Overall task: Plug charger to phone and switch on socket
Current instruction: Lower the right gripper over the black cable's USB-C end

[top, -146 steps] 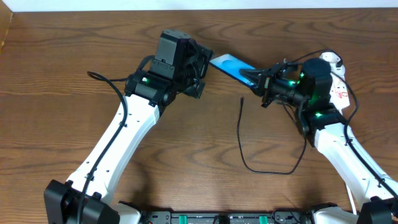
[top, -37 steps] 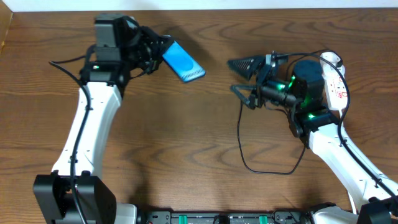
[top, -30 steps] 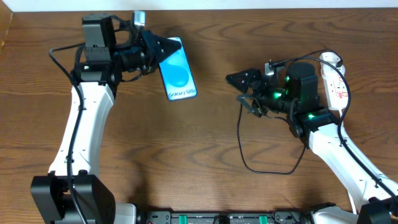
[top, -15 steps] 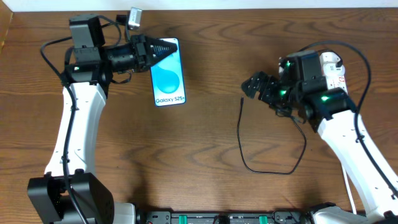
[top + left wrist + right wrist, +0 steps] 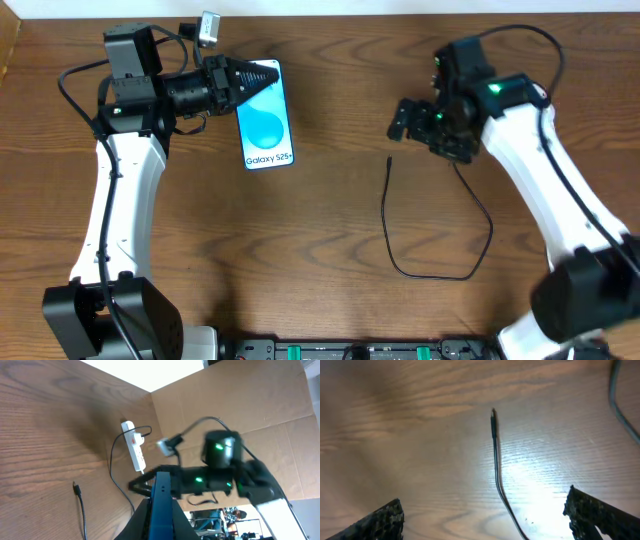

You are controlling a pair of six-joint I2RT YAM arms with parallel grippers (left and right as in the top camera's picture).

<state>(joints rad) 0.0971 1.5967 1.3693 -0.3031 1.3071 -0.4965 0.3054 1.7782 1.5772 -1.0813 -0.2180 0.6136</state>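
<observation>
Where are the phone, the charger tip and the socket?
phone (image 5: 266, 135), overhead view, on its blue screen.
charger (image 5: 493, 422), right wrist view, on its plug tip.
socket (image 5: 135, 455), left wrist view, on its white face.

The left arm (image 5: 118, 205) and right arm (image 5: 545, 185) had white links and black joint housings. Green lights (image 5: 494, 90) glowed on them; black cables (image 5: 66, 80) looped alongside.
</observation>
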